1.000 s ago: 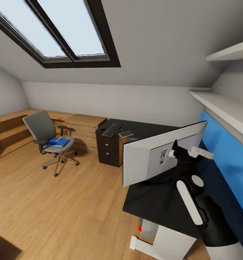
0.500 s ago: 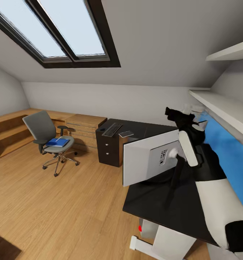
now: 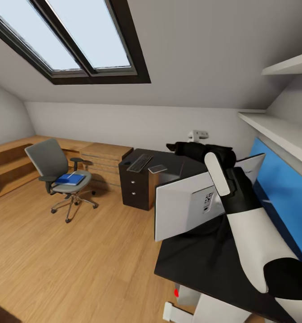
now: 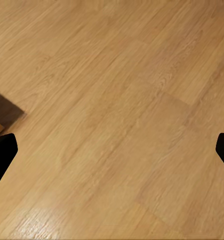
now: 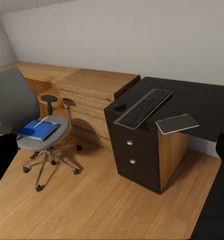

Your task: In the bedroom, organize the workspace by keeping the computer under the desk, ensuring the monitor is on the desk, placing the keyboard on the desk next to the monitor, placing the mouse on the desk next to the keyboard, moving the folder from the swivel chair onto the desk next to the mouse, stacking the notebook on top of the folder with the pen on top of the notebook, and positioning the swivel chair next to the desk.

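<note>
The right end effector [image 3: 172, 146] is reaching out above the black counter [image 3: 200, 262], beyond the monitor [image 3: 186, 207]; whether it is open or closed cannot be told. The left end effector [image 4: 112, 150] is hanging over the wooden floor [image 4: 112, 100], fingertips wide apart, holding nothing. The monitor is standing near the counter's front edge, pale back showing. The keyboard [image 5: 144, 107] and mouse [image 5: 119, 107] are lying at the counter's far end above the drawer unit [image 5: 134, 150]. The blue folder [image 5: 38, 130] is resting on the swivel chair [image 3: 56, 172], well apart from the counter. The computer [image 3: 186, 296] is sitting under the counter.
</note>
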Robot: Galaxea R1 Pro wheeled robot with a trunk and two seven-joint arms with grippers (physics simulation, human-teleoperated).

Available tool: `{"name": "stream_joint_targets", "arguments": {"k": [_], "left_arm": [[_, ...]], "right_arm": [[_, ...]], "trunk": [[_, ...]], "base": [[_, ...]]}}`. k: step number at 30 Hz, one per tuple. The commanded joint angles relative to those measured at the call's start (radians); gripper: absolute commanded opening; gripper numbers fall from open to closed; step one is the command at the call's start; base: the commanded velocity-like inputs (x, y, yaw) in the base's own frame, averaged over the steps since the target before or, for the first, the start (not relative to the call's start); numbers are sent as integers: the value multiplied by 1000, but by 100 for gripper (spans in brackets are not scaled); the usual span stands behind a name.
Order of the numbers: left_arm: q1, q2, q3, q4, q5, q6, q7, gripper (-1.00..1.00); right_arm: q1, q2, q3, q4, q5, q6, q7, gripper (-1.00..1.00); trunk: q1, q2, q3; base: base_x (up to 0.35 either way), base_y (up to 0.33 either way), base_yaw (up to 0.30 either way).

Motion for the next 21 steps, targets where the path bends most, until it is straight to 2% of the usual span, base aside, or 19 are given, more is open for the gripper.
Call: {"name": "stream_joint_targets", "arguments": {"k": [1,4,7,8,10,13,15,16,17,21], "left_arm": [[0,0,-1,-1,8,-1,-3,100],[0,1,-1,-1,8,0,-3,100],[0,0,-1,-1,8,-2,-3,100],[0,3,-1,-1,8,-2,-3,100],[0,3,-1,-1,8,-2,-3,100],[0,4,-1,10,8,-2,-3,100],[0,4,-1,13,8,-2,-3,100],[0,4,-1,14,8,-2,-3,100],[0,4,-1,16,8,-2,-3,100],[0,3,-1,16,8,0,-3,100]], "right_arm": [[0,1,3,-5,-6,5,-6,100],[0,3,17,3,-5,9,-7,100],[0,4,78,36,-5,13,-7,100],[1,3,192,110,-5,11,-4,100],[1,2,227,126,-5,12,-4,100],[1,-1,251,153,-5,17,-1,100],[0,-1,253,187,-5,17,-2,100],[-1,0,254,214,-5,18,-3,100],[-6,2,255,304,-5,35,-3,100],[-12,2,255,330,-5,41,-4,100]], "trunk": [[1,-2,-2],[1,-2,-2],[1,-2,-2],[1,-2,-2],[1,-2,-2],[1,-2,-2],[1,-2,-2],[1,-2,-2],[1,-2,-2],[1,-2,-2]], "base": [[201,5,0],[197,2,0],[248,38,0],[272,71,0],[214,37,0],[139,13,0],[93,2,0],[84,1,0],[17,0,0],[6,0,0]]}}
